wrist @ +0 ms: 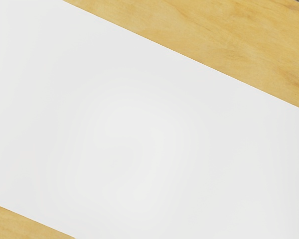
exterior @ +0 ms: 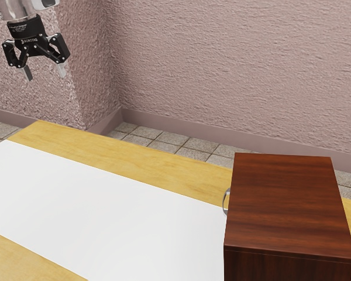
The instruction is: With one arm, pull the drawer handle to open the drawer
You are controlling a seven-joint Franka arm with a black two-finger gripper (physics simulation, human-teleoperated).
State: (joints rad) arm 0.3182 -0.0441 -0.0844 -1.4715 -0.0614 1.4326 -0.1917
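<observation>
A dark wooden drawer cabinet point(exterior: 288, 213) stands on the table at the exterior view's lower right. A thin grey metal handle point(exterior: 226, 202) sticks out of its side that faces the exterior view's left. My gripper point(exterior: 45, 73) hangs high in the exterior view's upper left, far above the table and well away from the cabinet. Its two fingers are spread apart with nothing between them. The drawer front itself is hidden from this angle.
The table point(exterior: 123, 155) is light wood with a broad white strip point(exterior: 99, 205) running across it; the wrist view looks down on the white strip point(wrist: 139, 129) and wood edges point(wrist: 249, 40). A pink textured wall point(exterior: 222, 64) and tiled floor point(exterior: 164, 140) lie behind.
</observation>
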